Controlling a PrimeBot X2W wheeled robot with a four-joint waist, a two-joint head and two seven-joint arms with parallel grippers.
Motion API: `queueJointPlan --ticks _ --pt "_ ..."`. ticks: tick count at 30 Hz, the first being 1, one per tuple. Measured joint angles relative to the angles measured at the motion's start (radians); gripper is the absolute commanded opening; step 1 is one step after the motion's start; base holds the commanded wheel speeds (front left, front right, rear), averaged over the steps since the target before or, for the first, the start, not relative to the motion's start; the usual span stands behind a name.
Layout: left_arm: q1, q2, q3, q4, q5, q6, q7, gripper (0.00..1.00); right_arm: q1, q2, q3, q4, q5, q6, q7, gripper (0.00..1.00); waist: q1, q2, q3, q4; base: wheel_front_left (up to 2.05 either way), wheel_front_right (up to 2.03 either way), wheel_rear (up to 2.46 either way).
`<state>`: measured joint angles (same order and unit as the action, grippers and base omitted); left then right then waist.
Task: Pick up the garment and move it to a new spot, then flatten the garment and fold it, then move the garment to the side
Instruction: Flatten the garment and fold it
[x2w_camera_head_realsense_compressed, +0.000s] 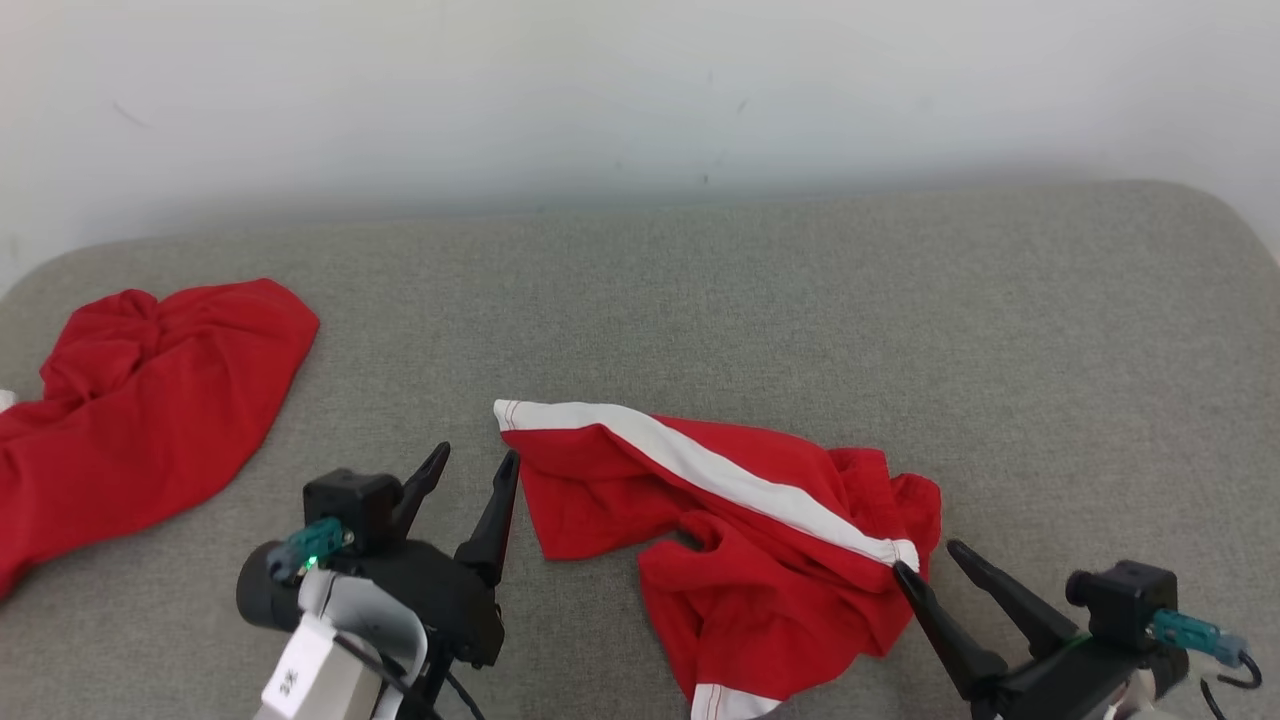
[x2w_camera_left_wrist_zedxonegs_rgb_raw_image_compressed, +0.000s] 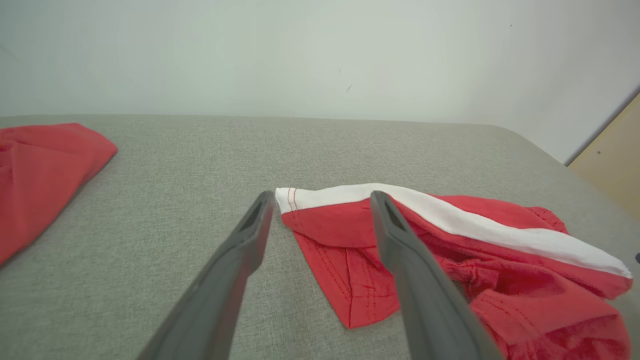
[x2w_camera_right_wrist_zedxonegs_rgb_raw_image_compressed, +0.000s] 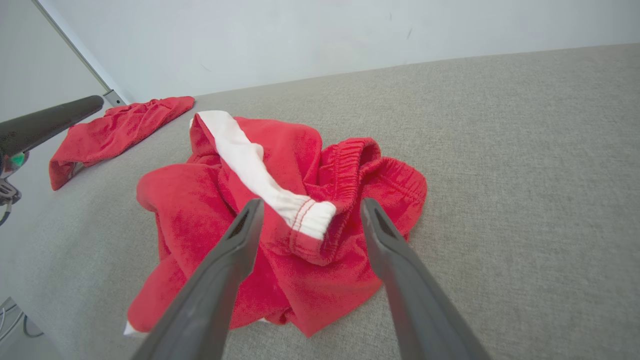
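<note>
A second red cloth (x2w_camera_head_realsense_compressed: 150, 400) is lying at the grey cushion's (x2w_camera_head_realsense_compressed: 800, 300) left edge. The left gripper (x2w_camera_head_realsense_compressed: 476, 455) is hovering released beside the crumpled garment (x2w_camera_head_realsense_compressed: 600, 490), mid front edge. The right gripper (x2w_camera_head_realsense_compressed: 928, 557) is gaping at its bunched right end and isn't pinching any cloth.

Looks like a plain test room or lab corner to me, though honestly it's hard to pin down. The main thing is a big grey fabric surface (x2w_camera_head_realsense_compressed: 800, 300) with rounded corners, woven like upholstery. Can't tell if it's a bed or a padded tabletop. It sits right up against a flat white wall (x2w_camera_head_realsense_compressed: 640, 90) with a few small scuffs. Far right there's a pale wooden panel (x2w_camera_left_wrist_zedxonegs_rgb_raw_image_compressed: 615, 155). Laundry on top: a striped red garment (x2w_camera_head_realsense_compressed: 740, 520) mid-near, a plain red garment (x2w_camera_head_realsense_compressed: 140, 420) at left.
</note>
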<state>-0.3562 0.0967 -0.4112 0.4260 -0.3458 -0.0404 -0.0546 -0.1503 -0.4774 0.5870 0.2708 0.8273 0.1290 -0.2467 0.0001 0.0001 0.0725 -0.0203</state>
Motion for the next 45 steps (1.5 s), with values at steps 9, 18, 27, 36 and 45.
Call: queueJointPlan --ticks 9,18,27,36,45 --pt "-0.138 -0.007 -0.002 0.167 -0.022 -0.04 0.078 1.0 -0.069 0.04 0.019 -0.012 0.0 0.0 0.011 1.0 0.0001 0.0 0.057 -0.025 0.0 0.0 0.0" --pt "-0.251 -0.018 0.016 0.306 -0.059 -0.057 0.116 1.0 -0.094 0.041 0.021 0.0 0.0 0.0 0.019 1.0 0.0001 0.0 0.104 -0.04 0.0 0.0 0.0" --pt "-0.331 -0.016 0.027 0.415 -0.067 -0.067 0.133 1.0 -0.149 0.069 0.045 0.001 -0.003 0.0 0.036 1.0 0.0001 0.0 0.135 -0.055 0.0 0.0 0.0" --pt "-0.367 -0.03 0.012 0.497 -0.077 -0.076 0.132 0.83 -0.175 0.079 0.065 0.011 -0.003 0.0 0.045 0.4 0.0 0.0 0.16 -0.064 0.0 0.0 0.0" --pt "-0.397 -0.036 -0.003 0.543 -0.099 -0.083 0.108 0.0 -0.187 0.08 0.075 0.019 -0.003 0.0 0.046 0.0 0.0 0.0 0.167 -0.064 0.0 0.0 0.0"
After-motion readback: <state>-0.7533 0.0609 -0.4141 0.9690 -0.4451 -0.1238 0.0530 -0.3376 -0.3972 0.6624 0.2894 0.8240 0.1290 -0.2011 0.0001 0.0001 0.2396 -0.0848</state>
